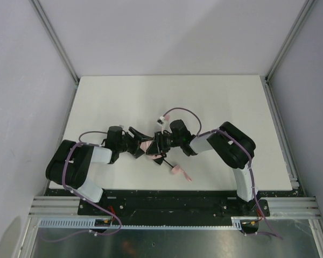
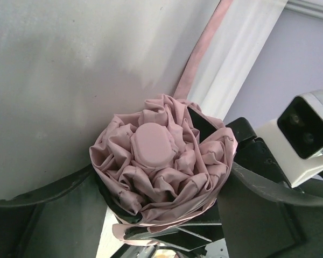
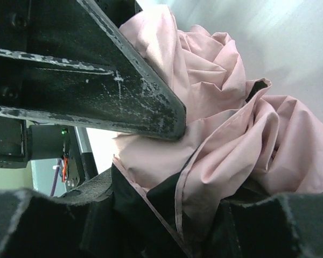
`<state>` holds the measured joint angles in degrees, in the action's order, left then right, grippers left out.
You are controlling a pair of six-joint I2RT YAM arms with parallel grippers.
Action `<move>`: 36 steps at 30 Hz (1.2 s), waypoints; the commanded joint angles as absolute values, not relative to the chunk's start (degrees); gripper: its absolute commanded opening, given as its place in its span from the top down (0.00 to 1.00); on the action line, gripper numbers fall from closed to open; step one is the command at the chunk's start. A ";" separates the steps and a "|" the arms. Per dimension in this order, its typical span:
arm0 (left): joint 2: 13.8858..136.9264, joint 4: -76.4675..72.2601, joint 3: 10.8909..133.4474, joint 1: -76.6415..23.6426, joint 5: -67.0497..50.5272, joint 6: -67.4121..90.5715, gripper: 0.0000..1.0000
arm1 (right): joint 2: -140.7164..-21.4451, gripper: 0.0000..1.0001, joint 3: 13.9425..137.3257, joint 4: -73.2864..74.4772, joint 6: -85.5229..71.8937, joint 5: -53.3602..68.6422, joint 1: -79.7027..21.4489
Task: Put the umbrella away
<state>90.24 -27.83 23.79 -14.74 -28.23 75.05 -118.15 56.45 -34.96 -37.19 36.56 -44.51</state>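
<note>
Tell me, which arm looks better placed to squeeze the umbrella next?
Left, probably: the left gripper straddles the bunched top of the umbrella, while the right gripper is clamped on its fabric, busy holding it.

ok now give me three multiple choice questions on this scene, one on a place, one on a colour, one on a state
1. On the pale pink fabric folding umbrella, where is the pink handle? A) white table's near half B) far edge C) hanging off the side
2. Canopy colour? A) blue B) pale pink C) yellow
3. Right gripper? A) open, clear B) unseen C) clamped on canopy
A: overhead, handle lies near side. B: pink folds in both wrist views. C: its fingers pinch fabric.
</note>
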 commanded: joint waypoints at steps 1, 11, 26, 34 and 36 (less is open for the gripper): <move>91.52 -22.08 24.93 -17.33 -26.79 70.59 0.26 | -116.64 1.00 57.84 -32.70 -33.94 41.59 -47.61; 91.60 -26.71 25.28 -17.71 -27.94 66.15 0.87 | -119.94 0.96 58.49 -36.77 -43.40 52.14 -45.18; 90.06 -26.54 21.01 -17.72 -27.31 71.12 1.00 | -106.63 0.01 59.41 -5.76 -11.62 17.67 -50.98; 88.15 -21.37 22.08 -17.68 -26.94 72.02 1.00 | -112.02 0.23 62.90 2.09 -1.45 -24.75 -63.05; 88.22 -19.63 22.86 -17.71 -27.02 71.99 1.00 | -113.72 0.35 63.05 2.52 -1.33 -28.03 -63.82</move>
